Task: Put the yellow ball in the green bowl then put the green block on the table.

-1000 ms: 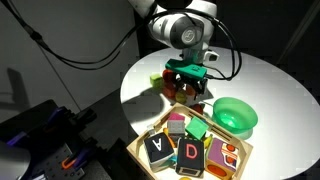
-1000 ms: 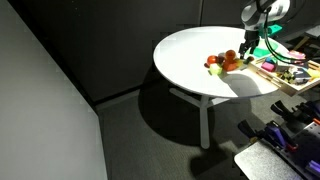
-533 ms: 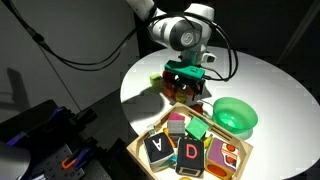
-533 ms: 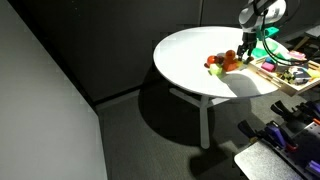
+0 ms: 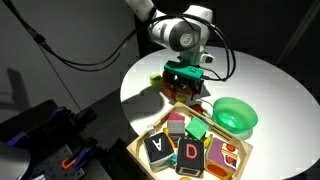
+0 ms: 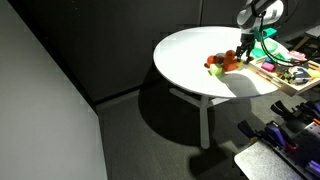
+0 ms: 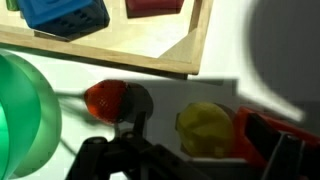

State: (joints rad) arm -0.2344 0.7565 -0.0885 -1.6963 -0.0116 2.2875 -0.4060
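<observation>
Yellow ball point(image 7: 205, 128) rests on the white table point(image 7: 75, 68), at 3 o'clock from a red ball point(image 7: 107, 100), between the fingers point(image 7: 292, 155), which stand spread wide and seemingly touch nothing. The green bowl point(image 7: 25, 110) sits at 9 o'clock.

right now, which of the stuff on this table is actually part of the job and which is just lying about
Job in hand:
yellow ball
green bowl
green block, lying in the wooden tray
table
gripper, open, at the yellow ball

Lying about:
red ball
block marked A
block marked D
blue block
</observation>
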